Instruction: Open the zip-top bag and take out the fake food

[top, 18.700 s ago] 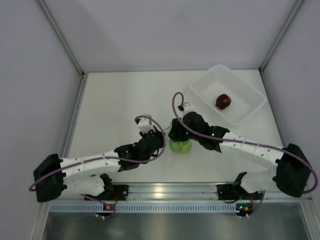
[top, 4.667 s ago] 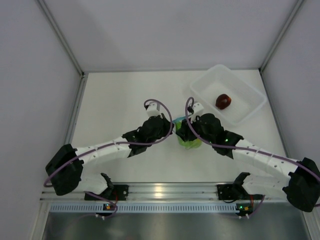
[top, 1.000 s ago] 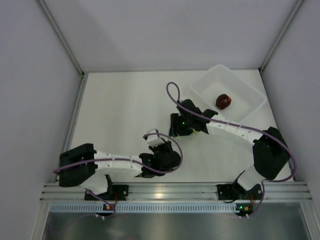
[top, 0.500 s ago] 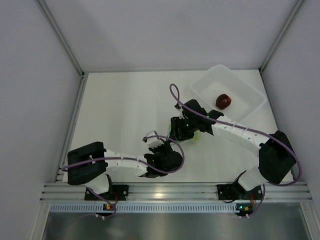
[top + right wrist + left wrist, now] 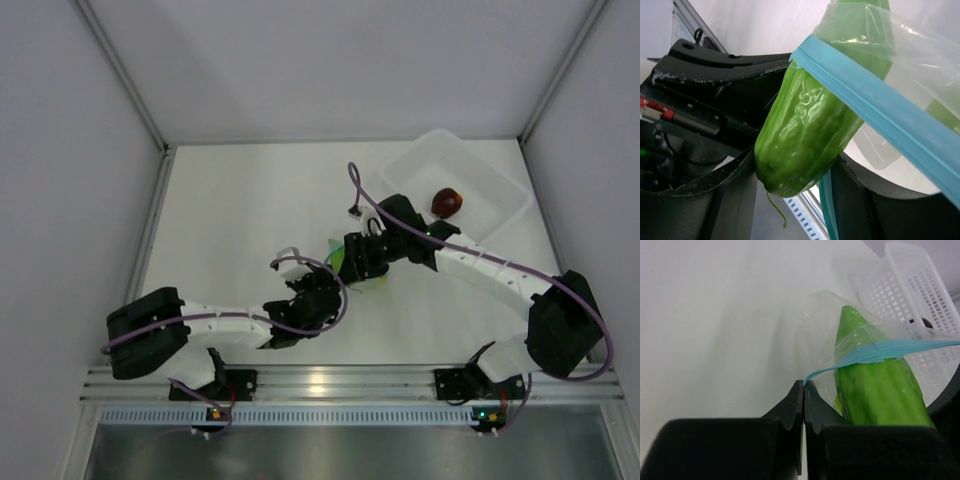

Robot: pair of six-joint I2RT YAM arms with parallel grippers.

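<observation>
The zip-top bag (image 5: 815, 325) hangs between my two grippers, its blue zipper strip (image 5: 875, 107) stretched across the elongated green fake food (image 5: 805, 130). My left gripper (image 5: 804, 384) is shut on the end of the zipper strip. My right gripper (image 5: 795, 162) is shut on the green piece, whose lower end pokes out past the strip. From above, the bag (image 5: 341, 264) sits between the left gripper (image 5: 320, 284) and the right gripper (image 5: 354, 260). A dark red-brown round piece (image 5: 446, 202) lies in the white tray (image 5: 490, 175).
The white latticed tray (image 5: 912, 300) stands at the back right, close behind the right arm. Grey walls enclose the table on three sides. A metal rail (image 5: 330, 382) runs along the near edge by the arm bases.
The left gripper has moved down a little beside the bag. The right gripper has shifted slightly toward the near edge, and the green piece and bag now show between the two.
</observation>
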